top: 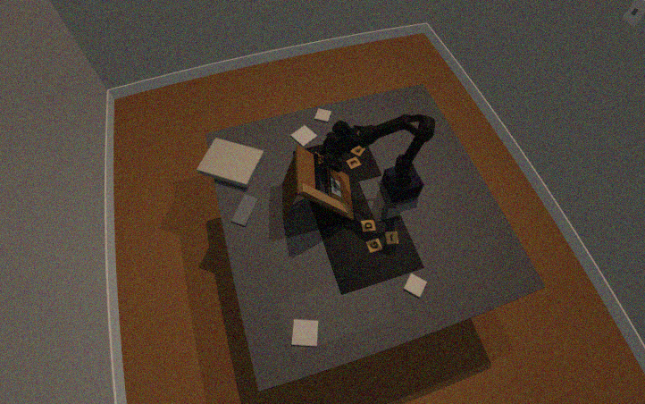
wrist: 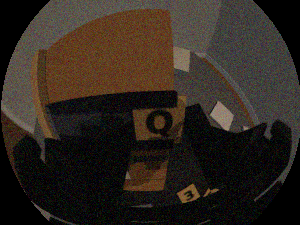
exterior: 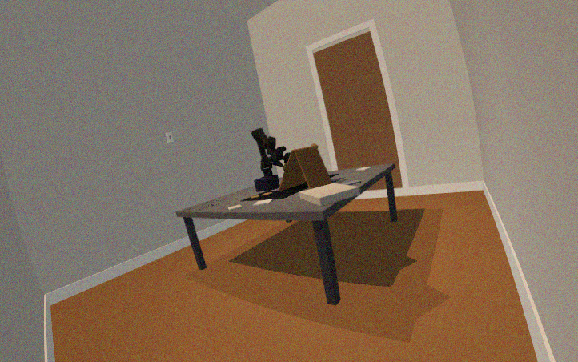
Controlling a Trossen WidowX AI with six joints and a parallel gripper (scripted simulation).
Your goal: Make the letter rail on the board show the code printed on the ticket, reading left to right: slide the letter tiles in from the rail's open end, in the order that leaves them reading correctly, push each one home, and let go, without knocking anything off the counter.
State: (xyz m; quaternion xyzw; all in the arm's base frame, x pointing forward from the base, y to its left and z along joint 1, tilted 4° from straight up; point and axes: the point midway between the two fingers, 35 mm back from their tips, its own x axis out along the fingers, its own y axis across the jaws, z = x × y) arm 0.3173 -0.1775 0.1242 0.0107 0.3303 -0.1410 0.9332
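My gripper point(top: 323, 159) point(wrist: 159, 123) is shut on the Q tile point(wrist: 149, 130), whose letter looks upright in the wrist view. The tile is at the open end of the black rail point(top: 322, 178) point(wrist: 110, 98), partly overlapping it and partly sticking out past the end of the orange board point(top: 305, 169) point(exterior: 315, 166) point(wrist: 110, 59). I see no other tile in the visible part of the rail. The ticket point(top: 336, 186) is on the board; its print is unreadable. Loose tiles point(top: 353, 163) point(top: 357, 150) lie near the arm; one tile point(wrist: 188, 194) reads 3. Three more tiles point(top: 367, 225) point(top: 373, 246) point(top: 391, 237) lie beyond the board's other end.
The loose tiles lie on a black mat point(top: 352, 281). A pale box point(top: 230, 162) point(exterior: 328, 192) and a grey slab point(top: 244, 210) are behind the board. White squares point(top: 303, 135) point(top: 322, 114) point(top: 305, 332) point(top: 414, 285) lie around on the grey counter point(top: 456, 238).
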